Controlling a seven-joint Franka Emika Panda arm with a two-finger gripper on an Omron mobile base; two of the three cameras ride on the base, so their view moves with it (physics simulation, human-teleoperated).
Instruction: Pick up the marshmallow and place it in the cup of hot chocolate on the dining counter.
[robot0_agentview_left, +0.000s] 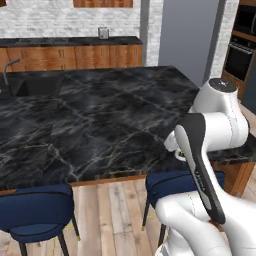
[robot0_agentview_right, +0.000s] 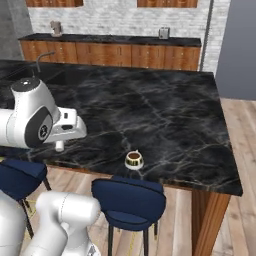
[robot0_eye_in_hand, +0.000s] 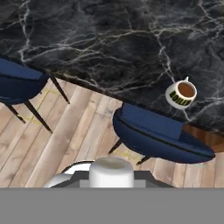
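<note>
- I found the cup of hot chocolate (robot0_agentview_right: 133, 159) near the front edge of the dining counter (robot0_agentview_right: 165, 110), just above a blue stool (robot0_agentview_right: 129, 199).
- In the hand view the cup (robot0_eye_in_hand: 181, 94) sat at the counter edge, dark liquid visible.
- The gripper (robot0_agentview_right: 59, 146) hung over the counter's front edge, well left of the cup.
- A white lump, apparently the marshmallow (robot0_eye_in_hand: 111, 171), sat at the fingertips; I could not tell if the jaws clamped it.

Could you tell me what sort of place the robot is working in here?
It looks like a home kitchen with a dining island: a broad black marble counter with blue padded stools tucked beneath, a white cup of hot chocolate near its edge, and wooden cabinets along a white brick wall.
</note>
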